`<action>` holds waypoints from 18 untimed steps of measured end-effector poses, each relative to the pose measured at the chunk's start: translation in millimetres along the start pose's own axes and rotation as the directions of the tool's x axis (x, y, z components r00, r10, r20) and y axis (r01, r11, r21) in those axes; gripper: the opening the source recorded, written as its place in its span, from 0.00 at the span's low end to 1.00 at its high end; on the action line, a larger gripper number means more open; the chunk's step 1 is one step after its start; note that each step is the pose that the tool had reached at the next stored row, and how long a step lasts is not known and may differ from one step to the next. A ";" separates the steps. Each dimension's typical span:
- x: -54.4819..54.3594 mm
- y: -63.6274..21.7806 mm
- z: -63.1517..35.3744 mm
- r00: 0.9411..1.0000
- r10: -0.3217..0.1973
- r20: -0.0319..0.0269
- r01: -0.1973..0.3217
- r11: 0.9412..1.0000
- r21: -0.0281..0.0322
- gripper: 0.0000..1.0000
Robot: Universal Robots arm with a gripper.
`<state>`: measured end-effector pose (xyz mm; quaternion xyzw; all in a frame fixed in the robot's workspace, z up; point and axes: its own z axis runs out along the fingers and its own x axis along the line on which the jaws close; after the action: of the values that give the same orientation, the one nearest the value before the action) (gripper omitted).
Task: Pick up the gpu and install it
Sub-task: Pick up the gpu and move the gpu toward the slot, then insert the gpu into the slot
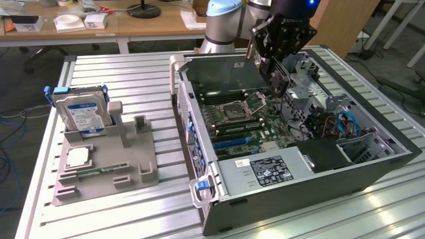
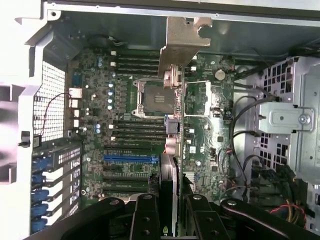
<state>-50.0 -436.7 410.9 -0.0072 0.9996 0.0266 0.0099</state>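
Claw (image 2: 170, 220): the jaws are partly closed. The black fingers (image 2: 145, 220) are clamped on either side of the gpu (image 2: 169, 175), a thin flat black rectangular card, which I see edge-on in the wrist view. Its silvery metal end bracket (image 2: 181, 42) points away from the claw toward the far case wall.

In the exterior view the claw (image 1: 271, 62) hangs from the arm above the open case, with the gpu (image 1: 279, 84) held upright below it. I cannot tell whether the card's lower edge touches anything.

Beneath it is the green motherboard (image 2: 130, 130), with the square metal-framed processor socket (image 2: 152, 100) just beside the card's line. A long blue expansion slot (image 2: 131, 157) lies near the fingers.

Around these is the dark grey tower computer case (image 1: 371, 164), lying on its side with the lid off. A grey boxed power supply with a white label (image 1: 265, 172) fills its near corner.

On the exterior view's left, well apart from the case, a silver hard drive with a blue-white label (image 1: 83, 114) stands in a grey moulded parts holder (image 1: 126, 164). Everything rests on the ribbed aluminium table (image 1: 133, 74).
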 end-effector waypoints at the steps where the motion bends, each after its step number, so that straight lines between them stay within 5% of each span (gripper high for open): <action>1: 0.0 0.0 0.0 1.000 0.006 0.000 -0.006 1.000 0.000 0.27; 18: 0.0 0.1 0.0 0.999 0.034 0.002 -0.034 0.999 0.001 0.27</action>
<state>-50.1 -436.6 410.9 0.0099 0.9996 0.0263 0.0103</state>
